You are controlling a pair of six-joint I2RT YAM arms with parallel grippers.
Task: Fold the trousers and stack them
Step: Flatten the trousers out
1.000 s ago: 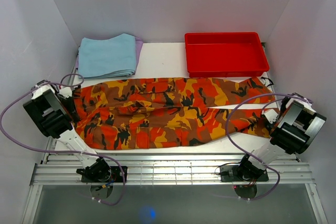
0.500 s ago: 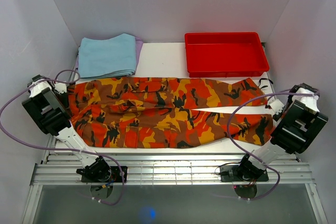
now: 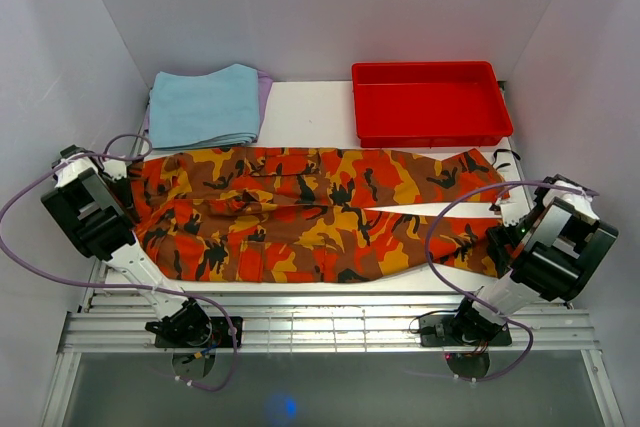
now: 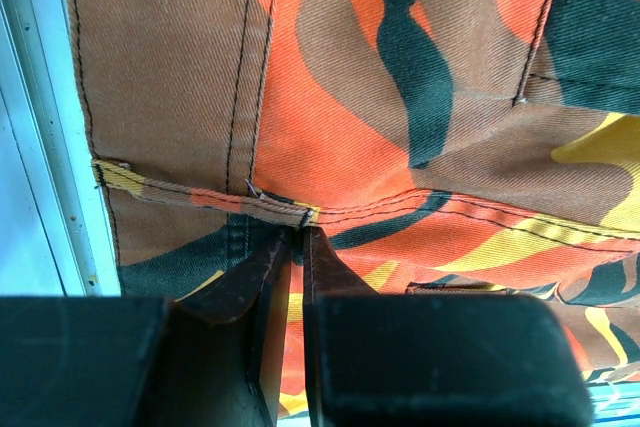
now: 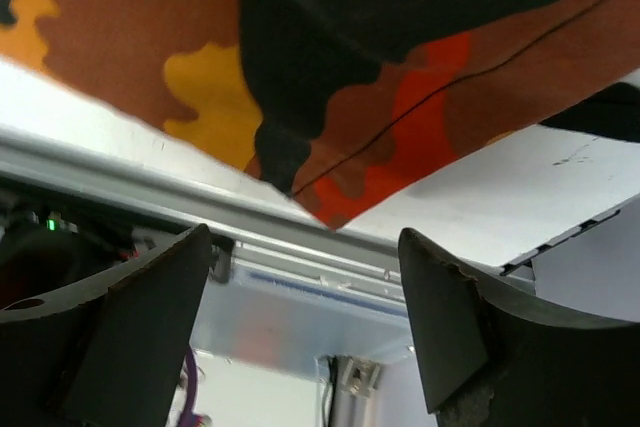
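Note:
The trousers (image 3: 320, 212), in orange, red, yellow and black camouflage, lie spread flat across the table, waist to the left and legs to the right. At the waist end my left gripper (image 3: 127, 185) has its fingers almost together, the tips (image 4: 298, 235) pinching the stitched waistband seam of the trousers (image 4: 400, 97). My right gripper (image 3: 506, 231) hangs by the near leg's hem. In the right wrist view it (image 5: 305, 247) stands wide open and holds nothing. The hem corner of the trousers (image 5: 400, 77) lies just beyond its fingertips, apart from them.
A folded light blue cloth (image 3: 205, 105) lies at the back left, and a red plastic tray (image 3: 432, 135) sits at the back right. A metal rail (image 3: 330, 322) runs along the near table edge. White walls close in on both sides.
The trousers were drawn to the left and now lie straighter and flatter. My right gripper opened and let go of the leg hem. The left gripper stayed on the waistband.

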